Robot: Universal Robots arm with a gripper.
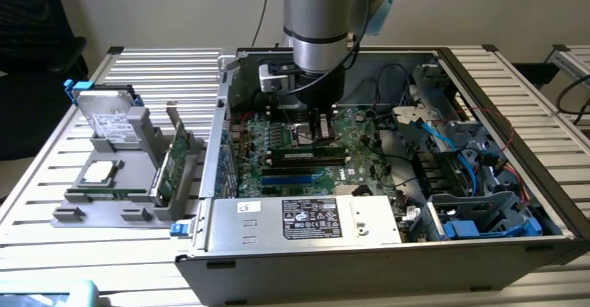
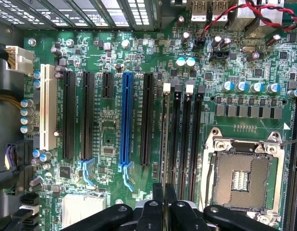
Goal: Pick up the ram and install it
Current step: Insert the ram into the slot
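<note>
Nearest in the exterior view, a slatted metal table (image 1: 110, 252) carries an open computer case (image 1: 369, 269) lying on its side. Just inside the case's front wall sits a silver power supply (image 1: 305, 218) with printed labels. Toward the exterior view's right of it is a grey drive cage (image 1: 479, 207) with blue parts and cables.

On the table at the exterior view's left, just beside the case, stands a grey rack (image 1: 92, 214). It holds a square chip (image 1: 99, 172), a green card (image 1: 170, 169) standing on edge, and, farther back, a leaning hard drive (image 1: 115, 124).

Behind the power supply lies the green main board (image 1: 267, 175), crossed by long slots, among them a blue slot (image 1: 295, 177). Beyond these the ram (image 1: 309, 157) stands on its long edge, its dark face with a pale label turned toward the front. In the wrist view it shows edge-on as a thin line over the first of the four narrow slots (image 2: 184, 139). That is the one next to a long black slot (image 2: 147, 120), and the metal-framed processor socket (image 2: 242, 180) lies on the other side of the four.

The gripper (image 1: 322, 140) is directly above the ram. Its black fingers (image 2: 158, 195) are almost together, pinching the ram's upper edge near the middle. Whether the ram is pushed fully into the slot cannot be told.

Farther back, the grey arm (image 1: 318, 30) with a blue band rises out of the case.
</note>
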